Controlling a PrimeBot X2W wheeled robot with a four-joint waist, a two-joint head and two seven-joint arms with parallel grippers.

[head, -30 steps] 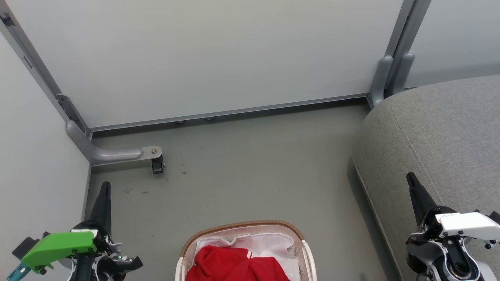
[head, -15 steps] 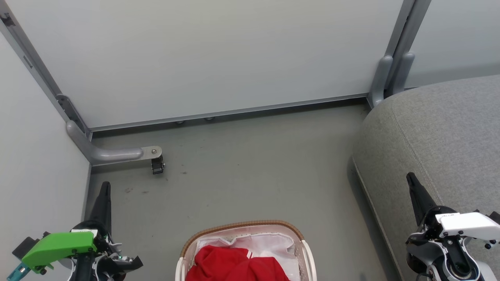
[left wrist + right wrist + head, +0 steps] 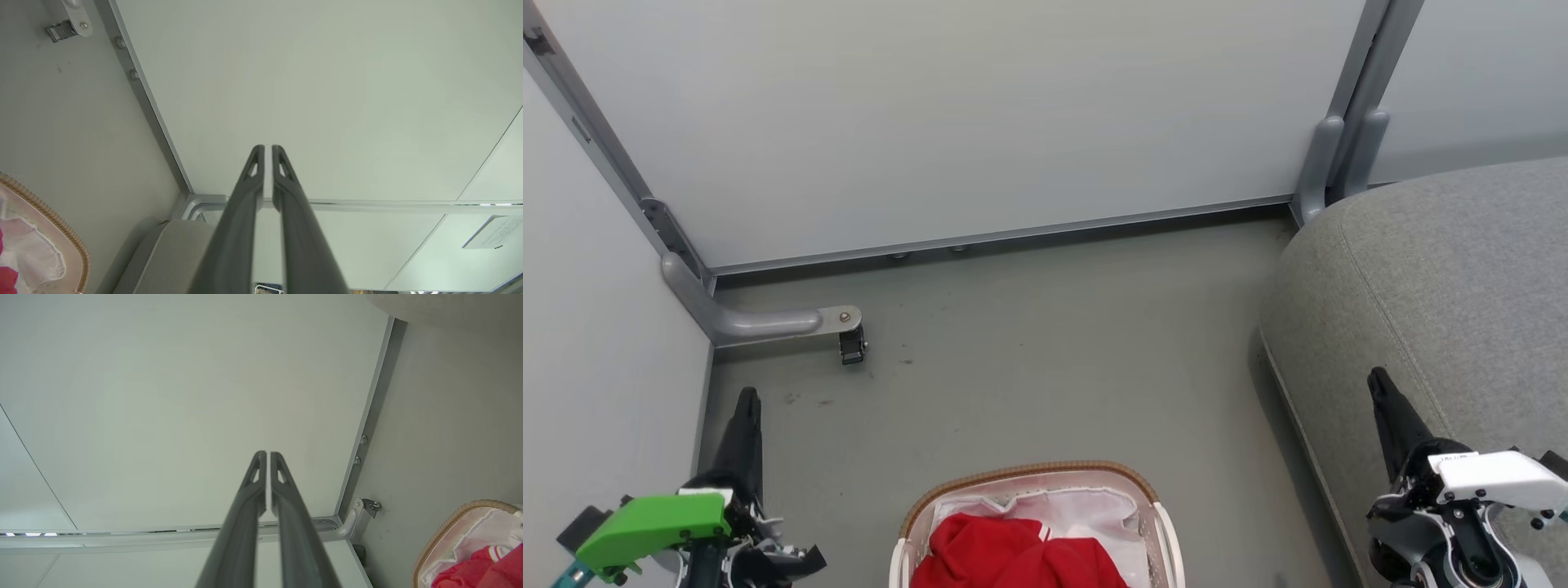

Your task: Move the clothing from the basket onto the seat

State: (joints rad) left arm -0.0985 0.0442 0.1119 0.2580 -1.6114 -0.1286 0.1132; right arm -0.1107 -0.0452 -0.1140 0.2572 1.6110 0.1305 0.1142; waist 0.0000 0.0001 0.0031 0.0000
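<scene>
The clothing [image 3: 1013, 555], a bright red heap, lies inside the basket [image 3: 1029, 471] at the bottom middle of the head view, bunched toward the basket's left side on the white liner [image 3: 1086, 510]. The basket stands on the grey floor [image 3: 1054, 351] between the two arms. The left gripper [image 3: 747, 400] hangs to the left of the basket, well apart from the red fabric. Its dark fingers point up the view and are parted by only a narrow slit, with nothing between them. The right gripper [image 3: 1376, 377] is to the right of the basket, over the near edge of the seat [image 3: 1445, 278]. Its fingers are all but pressed together, a hairline of light showing between them, and they too hold nothing. In the right wrist view the clothing sits at the lower right corner, clear of the fingertips. The seat's grey cushion is bare where visible.
</scene>
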